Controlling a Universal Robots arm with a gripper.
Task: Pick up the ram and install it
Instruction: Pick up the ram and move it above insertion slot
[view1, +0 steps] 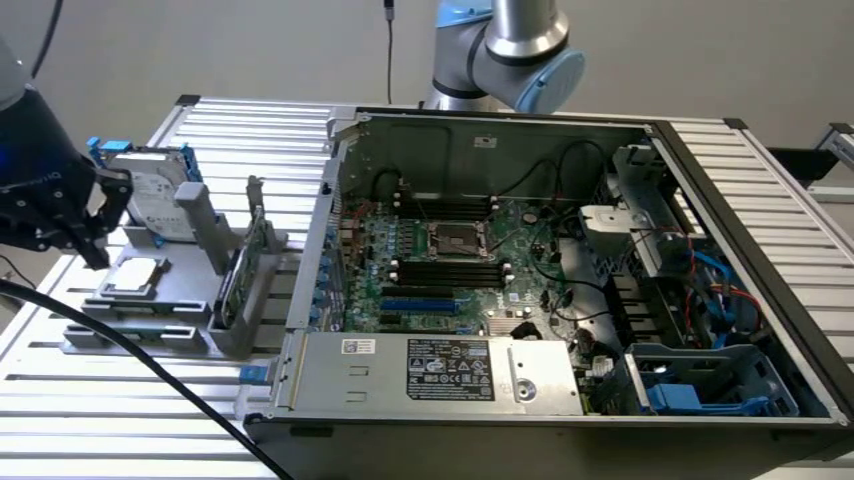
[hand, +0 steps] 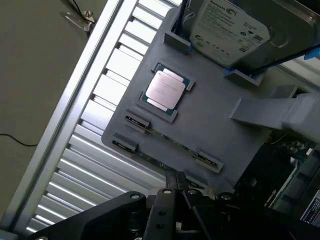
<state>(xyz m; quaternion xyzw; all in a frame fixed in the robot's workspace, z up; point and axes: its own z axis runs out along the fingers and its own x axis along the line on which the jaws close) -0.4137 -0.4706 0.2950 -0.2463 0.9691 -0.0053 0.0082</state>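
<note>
Exterior view: end effector (view1: 94, 258) at 9 o'clock of scene, fingers pressed together, empty, hovering over grey holder (view1: 147, 335) on slatted worktop (view1: 80, 400). Processor chip (view1: 138, 280) at its 4 o'clock, hard drive (view1: 154, 190) at its 1 o'clock. Ram (view1: 230, 285) stands on edge in holder, at 5 o'clock of end effector, apart from it. Open computer case (view1: 694, 160) with motherboard (view1: 441, 250) farther toward 3 o'clock
</note>
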